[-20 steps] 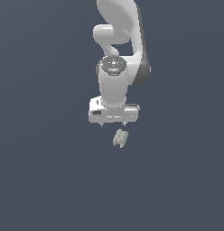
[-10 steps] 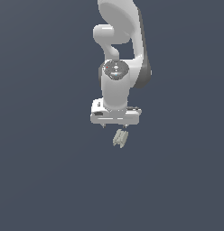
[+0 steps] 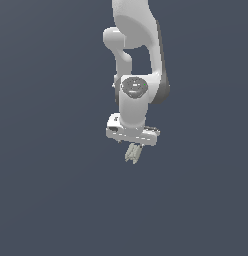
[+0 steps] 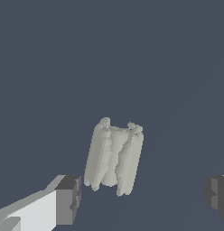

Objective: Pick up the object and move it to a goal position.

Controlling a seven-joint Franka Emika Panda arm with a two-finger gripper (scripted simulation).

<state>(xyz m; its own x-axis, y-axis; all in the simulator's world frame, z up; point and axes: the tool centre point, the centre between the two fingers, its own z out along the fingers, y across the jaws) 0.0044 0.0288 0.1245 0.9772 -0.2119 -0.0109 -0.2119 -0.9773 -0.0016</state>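
The object (image 3: pixel 133 152) is a small pale grey-beige ridged block on the dark grey ground, just below the white hand in the exterior view. My gripper (image 3: pixel 134 145) hangs right over it. In the wrist view the object (image 4: pixel 114 155) lies between the two dark fingertip pads (image 4: pixel 68 198), nearer to that pad than to the other one at the frame's edge. My gripper (image 4: pixel 143 196) is wide open and neither pad touches the block.
The white arm (image 3: pixel 138 60) rises above the hand toward the top of the exterior view. Plain dark grey ground (image 3: pixel 51 190) lies all around; no other objects or edges show.
The hand has come down and slightly toward the exterior view's right, closer over the block. The block has not moved.
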